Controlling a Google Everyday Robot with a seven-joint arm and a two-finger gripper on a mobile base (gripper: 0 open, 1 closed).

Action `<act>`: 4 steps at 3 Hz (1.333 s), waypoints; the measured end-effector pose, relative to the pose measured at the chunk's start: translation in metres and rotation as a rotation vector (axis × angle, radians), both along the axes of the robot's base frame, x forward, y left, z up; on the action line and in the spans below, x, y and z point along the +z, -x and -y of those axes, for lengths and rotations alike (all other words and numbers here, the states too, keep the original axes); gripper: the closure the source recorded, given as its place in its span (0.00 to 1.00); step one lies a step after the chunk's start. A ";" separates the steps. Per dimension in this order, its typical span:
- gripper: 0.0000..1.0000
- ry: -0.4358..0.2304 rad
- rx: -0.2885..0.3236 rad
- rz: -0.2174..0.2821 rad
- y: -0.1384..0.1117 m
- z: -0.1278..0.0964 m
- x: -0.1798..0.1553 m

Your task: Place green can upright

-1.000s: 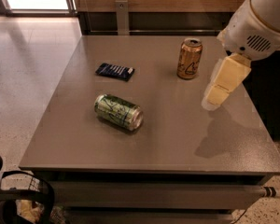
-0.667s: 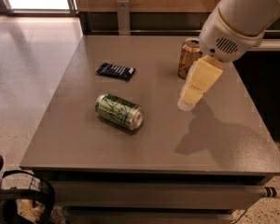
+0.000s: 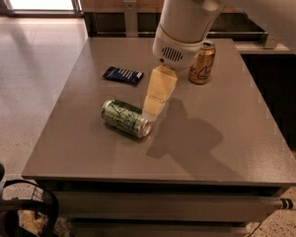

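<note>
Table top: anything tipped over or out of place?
Yes: the green can lies on its side at centre-left, while the orange-gold can stands upright at the back. The gripper hangs near the green can's right end.

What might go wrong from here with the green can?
1. The green can lies on its side; the gripper, hanging by its silver end, may nudge it and set it rolling.
2. The arm's wrist sits close beside the upright orange-gold can; a sideways swing might topple it.

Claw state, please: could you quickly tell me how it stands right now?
Claw: state cannot be told; it hovers by the silver end of the green and white aluminium can lying on its side.
</note>
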State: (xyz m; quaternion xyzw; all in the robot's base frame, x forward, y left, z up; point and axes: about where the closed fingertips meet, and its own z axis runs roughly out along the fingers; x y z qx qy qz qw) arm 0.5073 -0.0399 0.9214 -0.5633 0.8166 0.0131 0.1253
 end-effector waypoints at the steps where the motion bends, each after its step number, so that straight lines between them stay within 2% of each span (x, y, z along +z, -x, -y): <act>1: 0.00 -0.007 -0.029 -0.057 -0.006 -0.017 -0.017; 2: 0.00 -0.011 -0.078 -0.088 -0.009 -0.030 -0.031; 4: 0.00 -0.018 -0.106 -0.089 -0.010 -0.034 -0.033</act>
